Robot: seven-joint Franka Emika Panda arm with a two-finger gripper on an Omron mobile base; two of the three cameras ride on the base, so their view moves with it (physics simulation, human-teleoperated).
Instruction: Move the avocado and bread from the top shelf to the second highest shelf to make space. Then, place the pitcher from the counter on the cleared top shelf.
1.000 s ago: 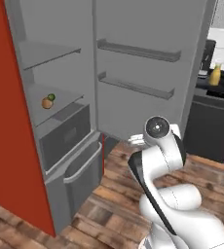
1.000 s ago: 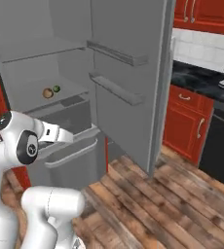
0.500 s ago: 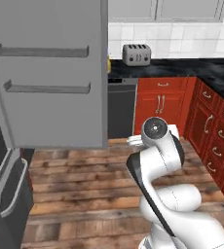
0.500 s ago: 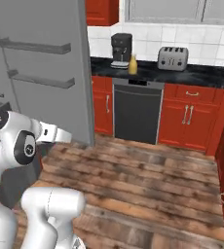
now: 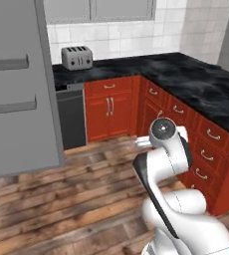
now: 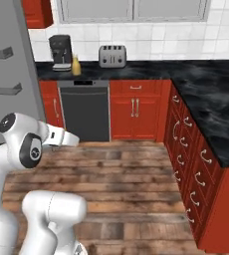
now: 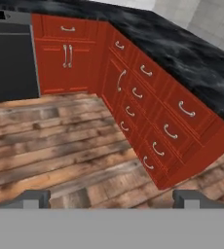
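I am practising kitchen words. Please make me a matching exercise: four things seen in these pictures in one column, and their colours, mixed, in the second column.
Things:
1. toaster
2. pitcher
3. counter
4. cabinet doors

Colours:
a. red
b. black with faint white veins
c. silver-grey
d. yellow-orange

Pairs: 1-c, 2-d, 3-b, 4-a

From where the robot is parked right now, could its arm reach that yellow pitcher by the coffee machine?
Probably not. The pitcher stands near the front edge of the counter, across a wide stretch of wooden floor, while the gripper points at the corner cabinets. The base would likely have to drive closer.
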